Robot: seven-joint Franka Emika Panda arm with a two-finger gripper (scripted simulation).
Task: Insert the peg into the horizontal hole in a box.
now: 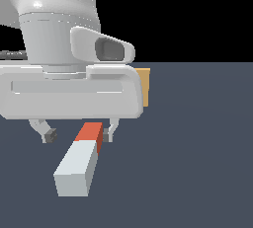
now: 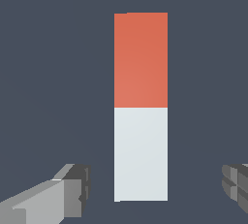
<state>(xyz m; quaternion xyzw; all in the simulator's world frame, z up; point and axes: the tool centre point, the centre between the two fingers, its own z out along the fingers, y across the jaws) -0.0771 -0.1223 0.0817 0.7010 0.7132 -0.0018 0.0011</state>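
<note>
The peg is a long square-section bar, pale grey-white at one end and red-orange at the other, lying flat on the dark slate-blue floor directly beneath the gripper. The gripper's jaws stand spread wide, one finger on either side of the bar, touching nothing. The tan box shows only partly behind the hand's body. Beyond the floor everything is black.
</note>
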